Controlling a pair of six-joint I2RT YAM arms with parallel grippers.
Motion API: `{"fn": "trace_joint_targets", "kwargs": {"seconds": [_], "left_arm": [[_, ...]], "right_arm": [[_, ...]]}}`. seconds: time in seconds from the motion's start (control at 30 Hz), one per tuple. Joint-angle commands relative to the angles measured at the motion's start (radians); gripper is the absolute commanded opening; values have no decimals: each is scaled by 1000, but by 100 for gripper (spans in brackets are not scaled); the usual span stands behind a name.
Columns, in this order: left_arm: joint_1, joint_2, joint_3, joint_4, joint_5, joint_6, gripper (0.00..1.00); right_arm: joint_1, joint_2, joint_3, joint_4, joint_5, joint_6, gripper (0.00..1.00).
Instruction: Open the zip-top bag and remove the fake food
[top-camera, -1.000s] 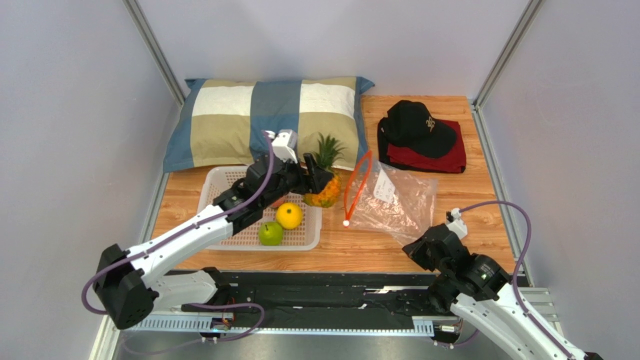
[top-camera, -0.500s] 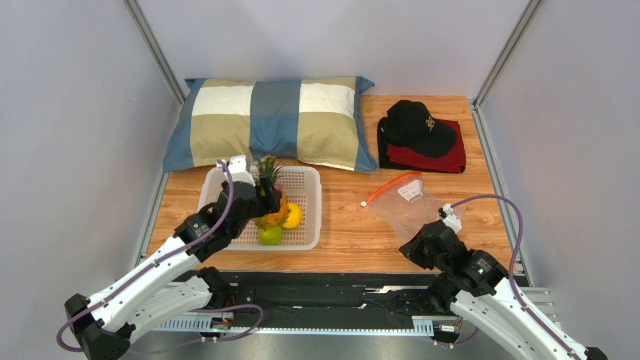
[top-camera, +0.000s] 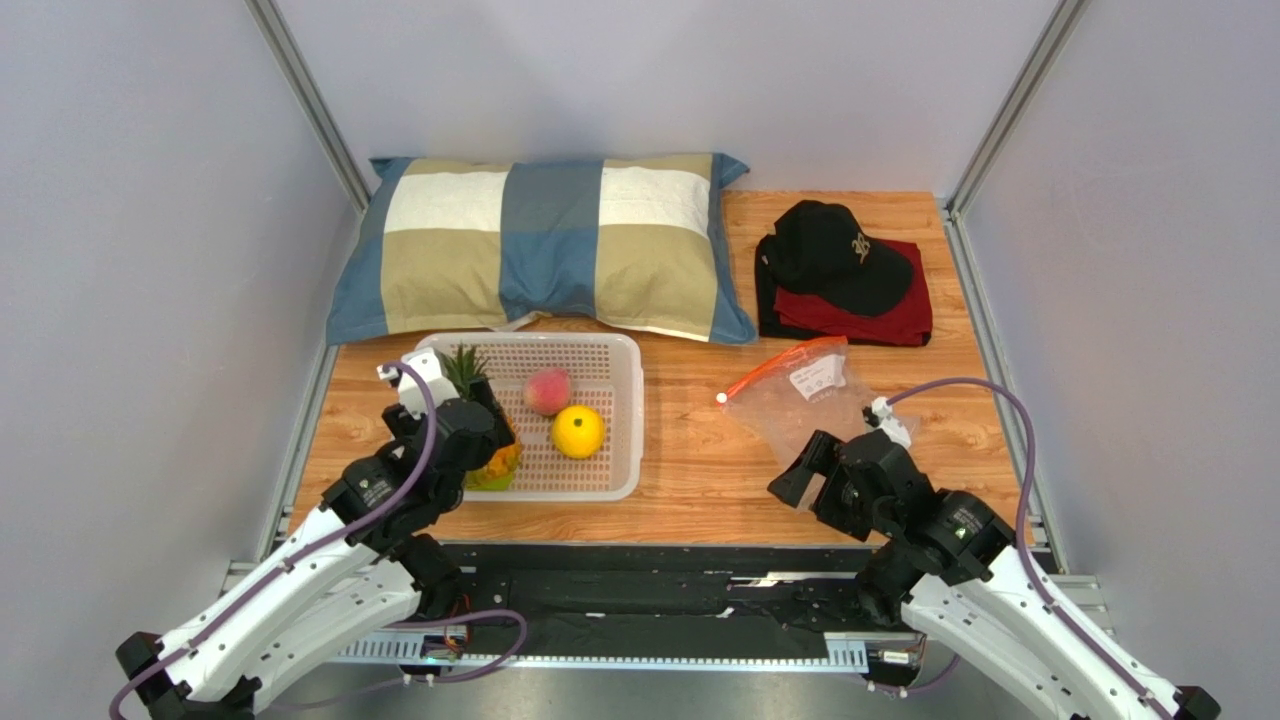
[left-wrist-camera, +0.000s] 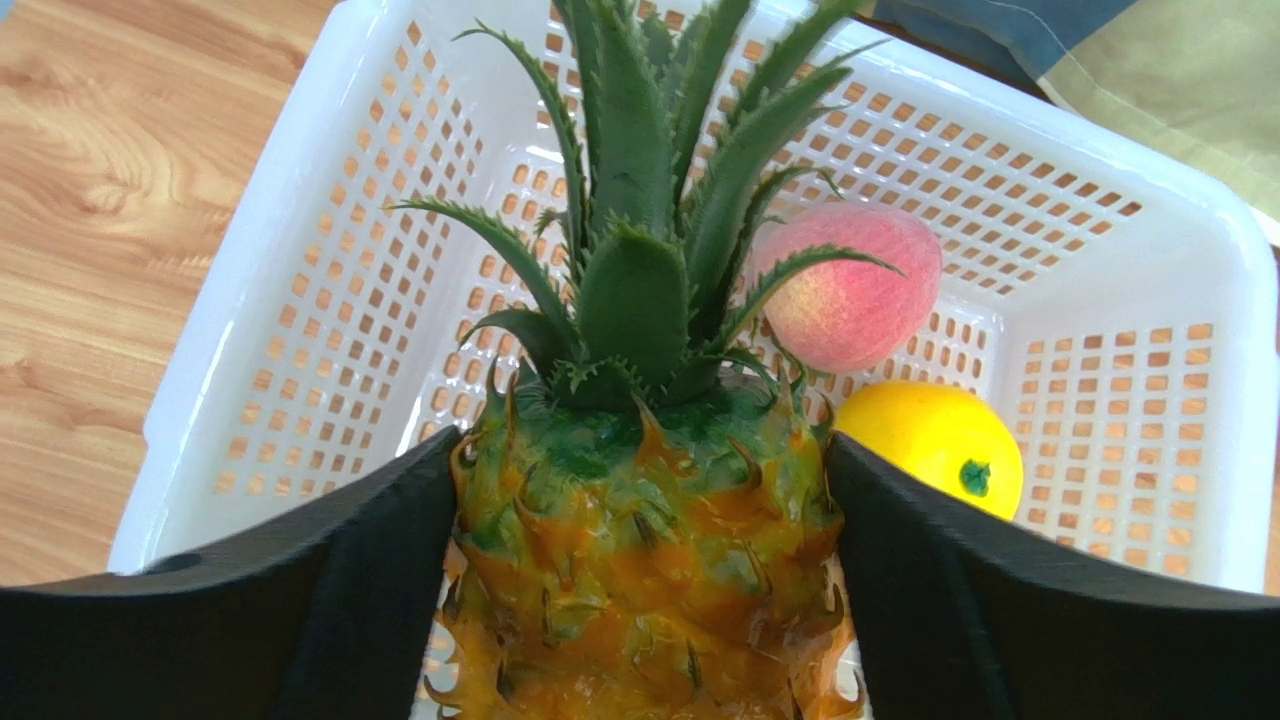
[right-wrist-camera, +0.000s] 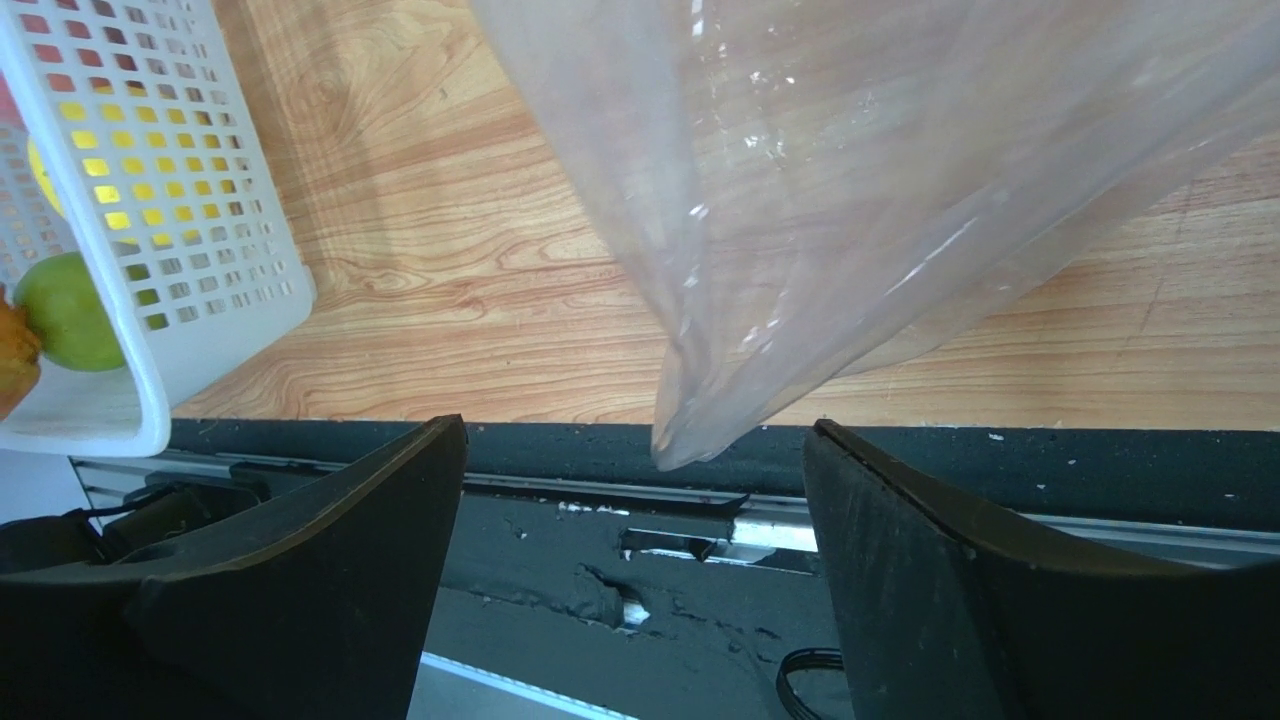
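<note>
Inside basket (left-wrist-camera: 323, 165), left claw (left-wrist-camera: 639, 503) opens around pineapple (left-wrist-camera: 643, 600), base cut off; right claw (right-wrist-camera: 639, 495) spread around zip-top bag (right-wrist-camera: 902, 195) corner.

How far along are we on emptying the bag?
Nearly done. The zip-top bag looks empty on the table; peach, citrus and green apple sit in the white basket. In hand: the left gripper is opening around the pineapple over the basket. The right gripper is open, holding nothing. Left: release the pineapple.

Fixed overhead view, close wrist views, basket (top-camera: 579, 492) shared
</note>
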Motion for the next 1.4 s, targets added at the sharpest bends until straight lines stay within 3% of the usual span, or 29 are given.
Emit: {"fn": "trace_joint_targets", "kwargs": {"seconds": [0.0, 0.43, 0.53, 0.7, 0.77, 0.87, 1.03, 1.37], "left_arm": [[5, 33, 53, 16, -2, 3, 99], [7, 131, 224, -7, 101, 100, 99], [7, 99, 200, 49, 222, 153, 99], [7, 10, 119, 317, 676, 242, 99], [7, -5, 91, 429, 850, 235, 99], [7, -17, 86, 515, 980, 222, 99], [7, -78, 105, 526, 1008, 245, 99], [7, -238, 255, 350, 836, 383, 99]], "right_arm": [[1, 15, 93, -12, 8, -29, 87], [1, 3, 282, -94, 2, -93, 90], [-1, -22, 311, -98, -6, -105, 90], [-1, -77, 311, -26, 32, -151, 90], [1, -91, 317, -2, 67, -154, 100], [1, -97, 331, 11, 129, -180, 100], [1, -88, 351, 23, 186, -223, 100], [-1, 41, 550, 11, 373, -398, 100]]}}
